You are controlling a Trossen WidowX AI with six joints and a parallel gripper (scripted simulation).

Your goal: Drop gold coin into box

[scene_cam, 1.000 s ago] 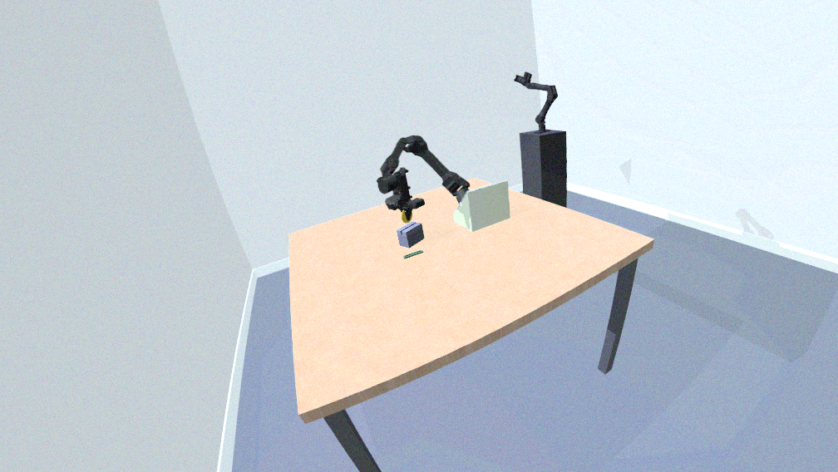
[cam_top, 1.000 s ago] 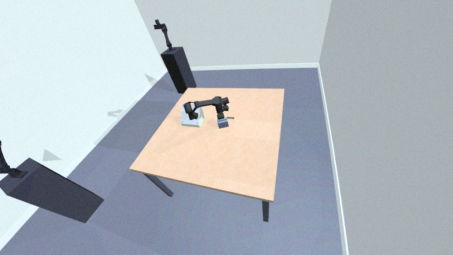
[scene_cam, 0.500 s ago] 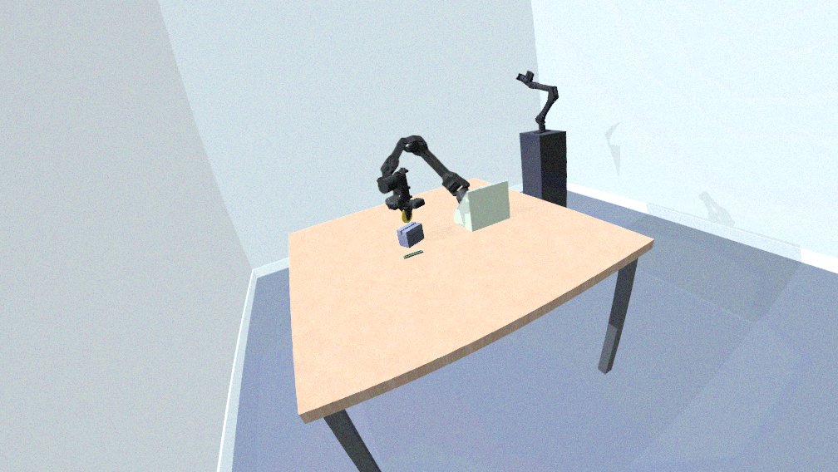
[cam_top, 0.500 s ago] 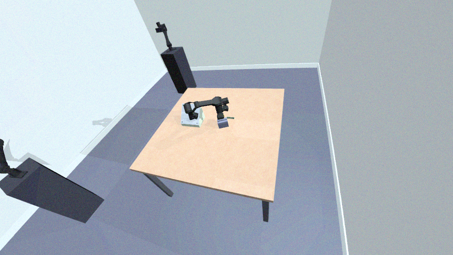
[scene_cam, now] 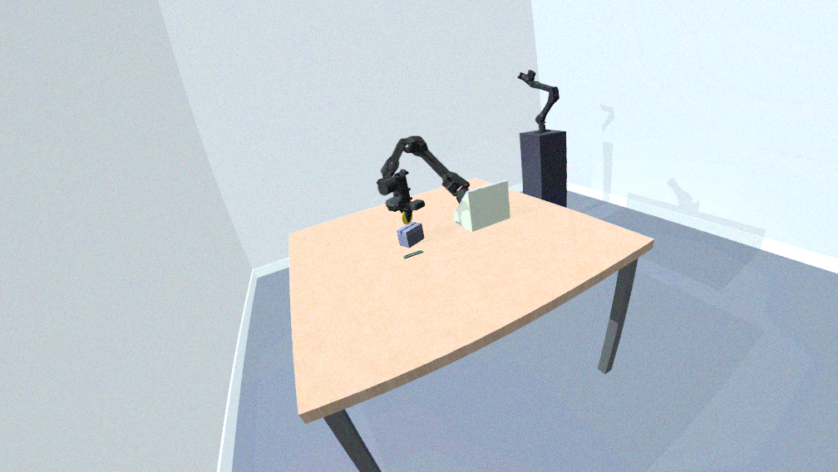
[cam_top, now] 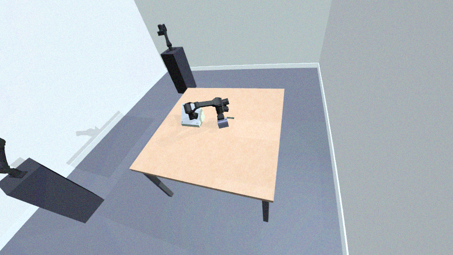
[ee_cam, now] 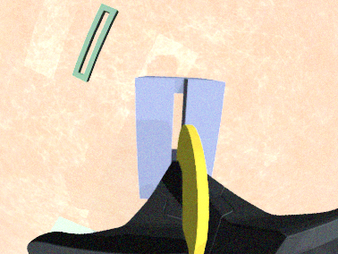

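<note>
The gripper (ee_cam: 193, 220) is clamped on the gold coin (ee_cam: 194, 190), lifted from its green holder (ee_cam: 96, 43) and hanging just above the grey box's slot (ee_cam: 184, 104) near the bench's far edge, leaving only insertion.
</note>
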